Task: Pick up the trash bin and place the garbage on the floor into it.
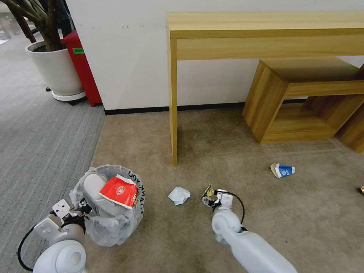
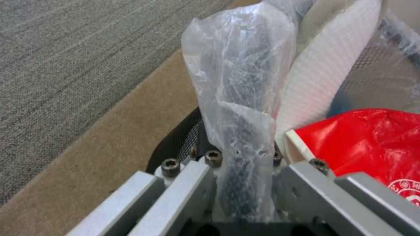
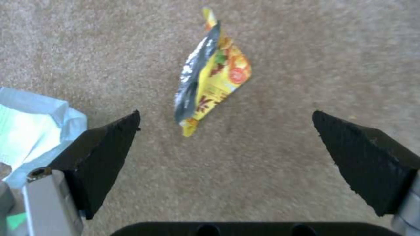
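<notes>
The trash bin (image 1: 113, 222), black with a lettered clear bag, stands at the lower left and holds a white slipper (image 1: 93, 185) and a red snack bag (image 1: 120, 191). My left gripper (image 1: 81, 209) is shut on its near rim; the left wrist view shows the bagged rim (image 2: 245, 98) between the fingers, beside the slipper (image 2: 324, 75) and red bag (image 2: 372, 144). My right gripper (image 1: 209, 197) hangs open just above a yellow snack wrapper (image 3: 212, 82) on the floor (image 1: 235, 159), one black finger (image 3: 105, 150) on either side. A crumpled tissue (image 1: 179, 195) lies between the bin and wrapper. A blue-white paper cup (image 1: 282, 170) lies farther right.
A wooden desk leg (image 1: 173, 113) stands just behind the tissue, with a low wooden shelf (image 1: 299, 102) under the desk at the right. A potted plant (image 1: 57, 68) and a red box (image 1: 81, 68) stand at the far left on grey striped carpet (image 1: 38, 144). Another small scrap (image 1: 361, 189) lies at the right edge.
</notes>
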Robot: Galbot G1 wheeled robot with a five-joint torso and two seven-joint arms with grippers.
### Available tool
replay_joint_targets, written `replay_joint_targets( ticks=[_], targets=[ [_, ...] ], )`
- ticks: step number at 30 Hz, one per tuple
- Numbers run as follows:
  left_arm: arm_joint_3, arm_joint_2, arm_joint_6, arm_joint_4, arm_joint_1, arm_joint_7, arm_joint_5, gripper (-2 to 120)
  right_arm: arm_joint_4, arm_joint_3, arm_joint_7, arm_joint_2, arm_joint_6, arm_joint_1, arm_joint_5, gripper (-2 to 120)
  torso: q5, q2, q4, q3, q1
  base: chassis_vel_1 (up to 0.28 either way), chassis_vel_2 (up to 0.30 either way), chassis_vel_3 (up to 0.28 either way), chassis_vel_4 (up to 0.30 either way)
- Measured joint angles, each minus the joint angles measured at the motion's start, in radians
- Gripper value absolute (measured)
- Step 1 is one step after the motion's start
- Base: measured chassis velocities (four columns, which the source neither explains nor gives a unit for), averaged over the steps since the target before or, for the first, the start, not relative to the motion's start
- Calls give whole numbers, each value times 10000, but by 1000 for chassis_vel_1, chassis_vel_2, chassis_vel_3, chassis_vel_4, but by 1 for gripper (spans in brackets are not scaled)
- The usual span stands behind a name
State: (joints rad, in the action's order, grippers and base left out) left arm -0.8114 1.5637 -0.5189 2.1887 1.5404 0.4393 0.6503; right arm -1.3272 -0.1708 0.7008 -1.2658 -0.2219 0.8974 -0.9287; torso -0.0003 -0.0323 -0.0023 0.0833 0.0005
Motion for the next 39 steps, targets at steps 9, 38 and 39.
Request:
replay_joint_targets(
  ticks=[9, 38, 39],
  targets=[
    [34, 43, 118, 0, 64, -79, -145, 1, 1475, 74, -853, -432, 338, -505, 491, 96, 3, 0, 0, 0, 0, 0, 0, 0, 0],
    [656, 113, 781, 171, 197, -442, -397, 1, 3263, -117, -1858, -992, 1174, -986, 1993, 31, 3, 1, 0, 0, 1, 0, 0, 0, 0],
    [664, 113, 801, 161, 189, -446, -404, 1, 3263, -140, -1864, -971, 1184, -969, 2027, 30, 2, 0, 0, -1, 0, 0, 0, 0, 0]
  ],
)
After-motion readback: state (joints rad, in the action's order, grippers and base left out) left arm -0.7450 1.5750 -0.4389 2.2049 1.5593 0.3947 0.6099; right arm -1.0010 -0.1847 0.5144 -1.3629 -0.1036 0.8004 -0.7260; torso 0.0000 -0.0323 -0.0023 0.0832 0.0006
